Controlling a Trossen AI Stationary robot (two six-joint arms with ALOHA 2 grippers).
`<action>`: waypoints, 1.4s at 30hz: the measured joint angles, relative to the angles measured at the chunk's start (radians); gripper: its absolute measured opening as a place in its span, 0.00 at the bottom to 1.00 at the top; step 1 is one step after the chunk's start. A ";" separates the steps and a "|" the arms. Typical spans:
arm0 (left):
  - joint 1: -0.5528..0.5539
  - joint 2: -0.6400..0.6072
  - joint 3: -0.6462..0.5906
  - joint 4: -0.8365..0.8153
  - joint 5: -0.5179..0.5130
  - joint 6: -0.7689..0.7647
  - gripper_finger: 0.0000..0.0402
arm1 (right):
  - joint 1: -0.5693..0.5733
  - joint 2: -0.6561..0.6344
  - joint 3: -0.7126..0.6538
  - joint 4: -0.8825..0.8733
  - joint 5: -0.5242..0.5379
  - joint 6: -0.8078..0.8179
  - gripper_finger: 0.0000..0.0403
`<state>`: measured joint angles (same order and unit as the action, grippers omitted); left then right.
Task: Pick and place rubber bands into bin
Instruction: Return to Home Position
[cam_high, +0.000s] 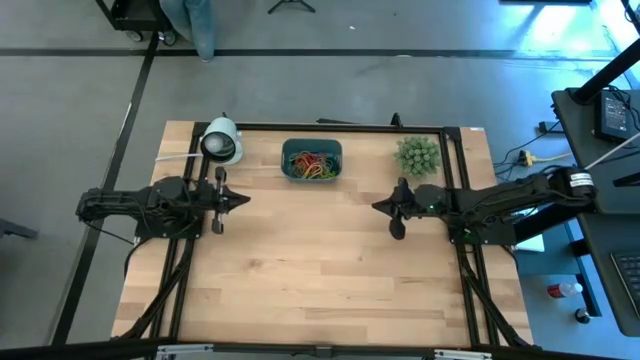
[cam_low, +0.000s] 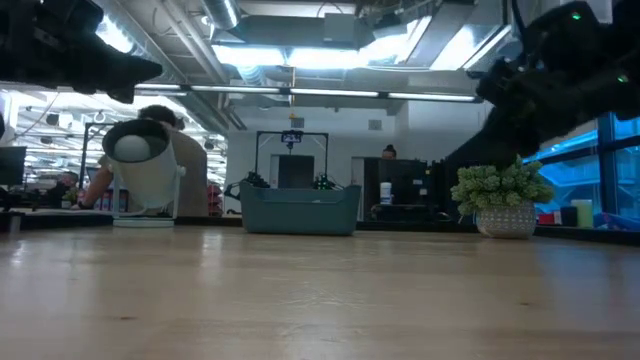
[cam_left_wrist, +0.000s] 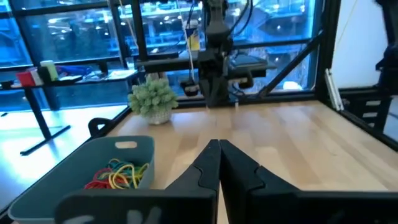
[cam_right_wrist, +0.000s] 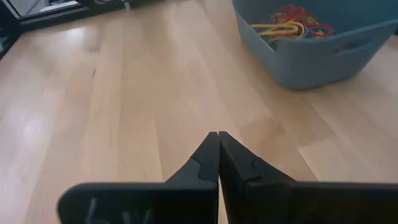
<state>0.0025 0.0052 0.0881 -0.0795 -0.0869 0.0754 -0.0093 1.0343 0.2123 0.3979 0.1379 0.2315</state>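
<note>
The rubber bands (cam_high: 311, 164) are heaped inside the bin (cam_high: 286, 160), set at the far middle of the desk (cam_high: 310, 270). The left pincer (cam_high: 244, 199) and the right pincer (cam_high: 378, 206) are both pressed together, held at the desk's left and right sides.

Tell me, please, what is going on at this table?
Nothing is being handled right now. The rubber bands lie in a colourful heap inside the bin at the table's far edge. The left gripper and the right gripper are both shut and empty, held over it at either side, tips facing each other.
</note>
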 joint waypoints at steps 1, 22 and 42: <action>0.000 -0.005 0.000 -0.003 0.004 -0.006 0.00 | 0.000 -0.010 -0.017 0.012 0.000 0.000 0.01; -0.001 -0.002 -0.080 0.106 0.161 -0.035 0.00 | 0.017 -0.092 -0.206 0.324 -0.035 -0.109 0.00; -0.001 -0.001 -0.080 0.106 0.159 -0.036 0.01 | 0.002 -0.817 -0.206 -0.190 -0.106 -0.157 0.00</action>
<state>0.0017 0.0040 0.0082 0.0265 0.0723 0.0399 -0.0074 0.2177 0.0060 0.2080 0.0319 0.0742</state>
